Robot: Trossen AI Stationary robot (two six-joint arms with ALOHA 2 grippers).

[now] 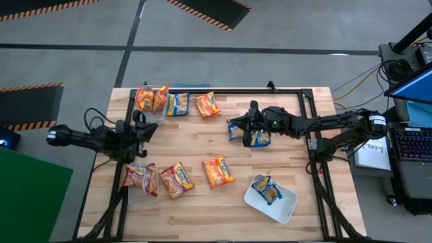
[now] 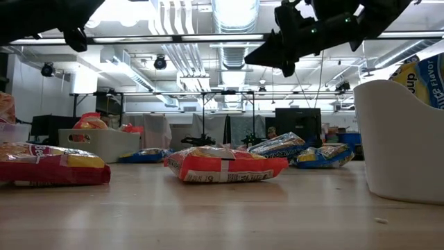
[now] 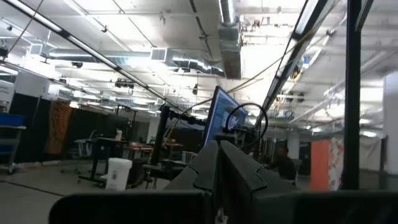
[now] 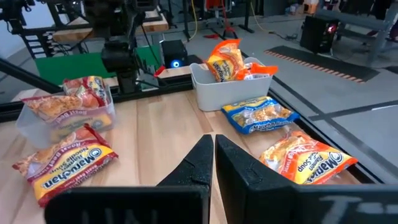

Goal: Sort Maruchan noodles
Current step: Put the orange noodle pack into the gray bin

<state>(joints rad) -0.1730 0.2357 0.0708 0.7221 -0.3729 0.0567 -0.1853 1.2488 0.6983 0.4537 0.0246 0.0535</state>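
Maruchan noodle packets lie flat across the wooden table. Along the far edge are a blue packet and an orange one. Near the front lie a red one and an orange one. Two blue packets lie mid-table. My right gripper hangs shut above the blue packet, well clear of it, as the low view shows. At the table's left edge my left gripper is shut too and tilts up toward the ceiling.
A tub at the far left holds orange packets. A clear tub at the near left holds red ones. A white tub at the near right holds a blue packet. Black frame rails edge the table.
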